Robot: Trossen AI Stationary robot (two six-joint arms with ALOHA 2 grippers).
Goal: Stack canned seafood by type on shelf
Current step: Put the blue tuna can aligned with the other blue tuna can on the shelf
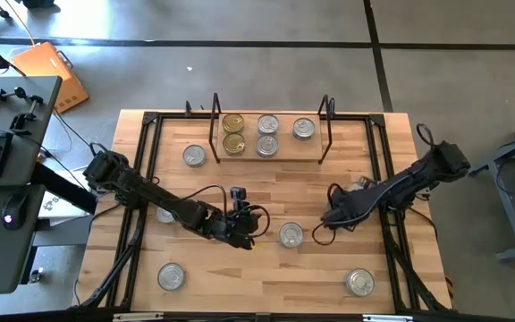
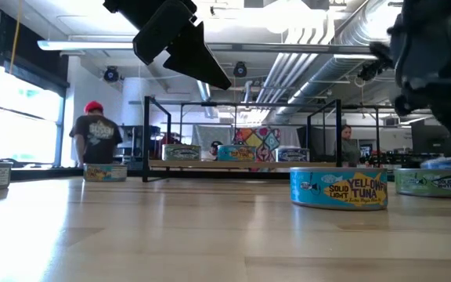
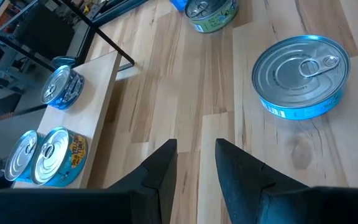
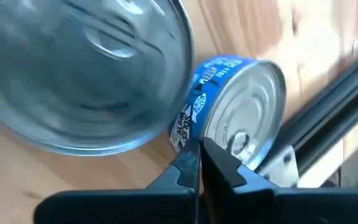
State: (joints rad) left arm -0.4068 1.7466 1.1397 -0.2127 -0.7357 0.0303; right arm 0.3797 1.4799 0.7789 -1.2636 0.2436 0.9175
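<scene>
broadly, the pale butcher-block wooden tabletop (image 1: 266, 268) carries everything. toward its far edge stands the low light-wood shelf with black wire end uprights (image 1: 269, 154), holding two gold-lidded round tins (image 1: 232, 132) and three silver-lidded round tins (image 1: 280, 132), none stacked on another. the left dark arm reaches toward the middle of the tabletop, its gripper (image 1: 242, 234) hovering with the jaws a little apart and nothing between them; in the left wrist view a blue-sided silver-lidded tin with a pull tab (image 3: 301, 76) sits on the wood ahead of the fingers (image 3: 163, 171). the right dark arm comes in from the right side, its gripper (image 1: 333, 217) low over the wood with the jaws closed together; in the right wrist view the tips meet against the side of a blue-labelled silver tin (image 4: 235, 118) without clasping it, and a blurred silver lid (image 4: 79, 74) fills the view beside it. loose silver-lidded tins lie near the front left (image 1: 171, 276), front right (image 1: 359, 283) and just left of the shelf (image 1: 194, 156).
</scene>
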